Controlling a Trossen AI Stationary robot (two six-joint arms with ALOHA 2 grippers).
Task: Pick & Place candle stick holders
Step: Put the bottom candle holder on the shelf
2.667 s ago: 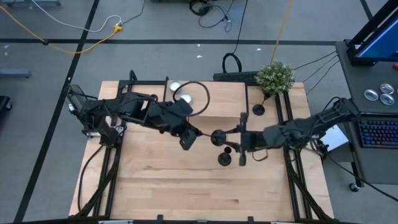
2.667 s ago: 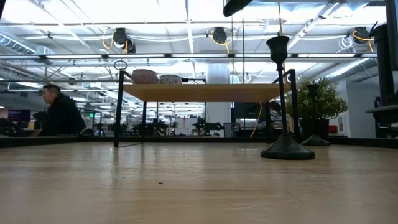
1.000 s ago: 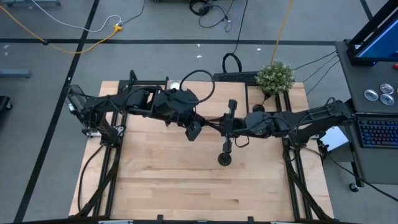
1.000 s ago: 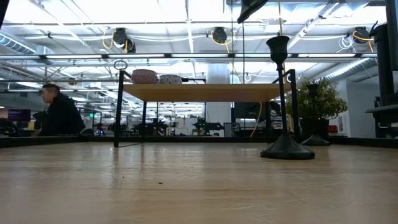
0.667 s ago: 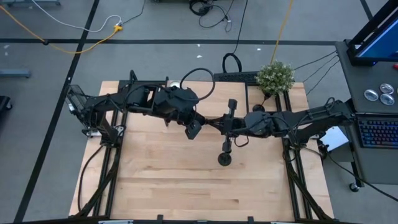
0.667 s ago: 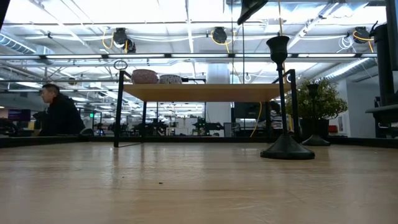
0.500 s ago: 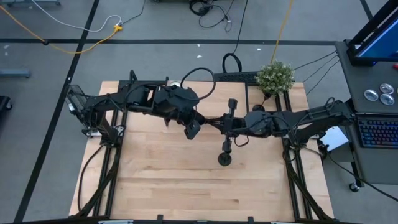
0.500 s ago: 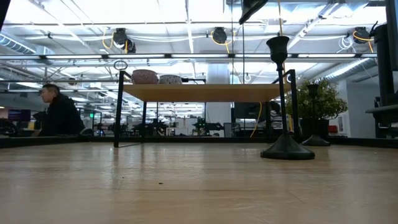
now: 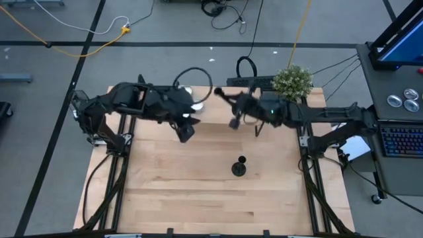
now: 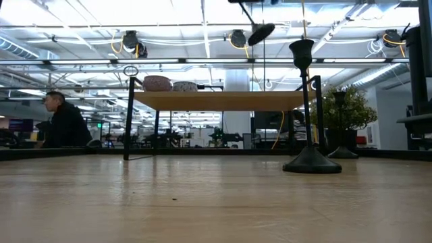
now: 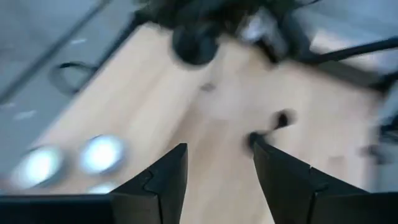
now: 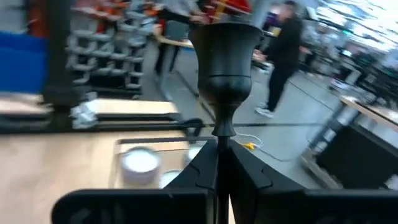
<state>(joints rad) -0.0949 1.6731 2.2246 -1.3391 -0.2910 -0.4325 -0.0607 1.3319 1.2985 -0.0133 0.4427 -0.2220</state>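
Observation:
One black candle stick holder (image 9: 227, 109) hangs high over the far part of the table with my right gripper (image 9: 231, 109) shut on it; its cup (image 12: 225, 50) shows in the right wrist view and its disc base (image 10: 261, 32) in the low view. A second holder (image 9: 238, 166) stands upright on its disc base (image 10: 312, 163) mid-table. A third (image 10: 340, 125) stands by the plant. My left gripper (image 9: 186, 132) is open over the table's far left, apart from all of them, and nothing is between its fingers (image 11: 165, 180). My right gripper pinches the holder's thin stem (image 12: 222, 127) just below the cup between its two fingers (image 12: 200, 163). The fingers come about level from the table's right and lie across the stem. The holder is lifted clear and tilted, its disc base away from the gripper.
A raised wooden shelf (image 10: 216, 100) on black legs spans the far side, with bowls (image 10: 156, 82) on it. A potted plant (image 9: 292, 80) stands at the far right corner. White bowls (image 11: 102, 152) lie near the far edge. Bare wood lies toward the near edge (image 9: 211, 205).
My right gripper has swung toward the table's far edge, carrying the holder up and away from the table's middle. My left gripper has let go of that holder and drawn back toward the left and far edge. The standing holders have stayed put.

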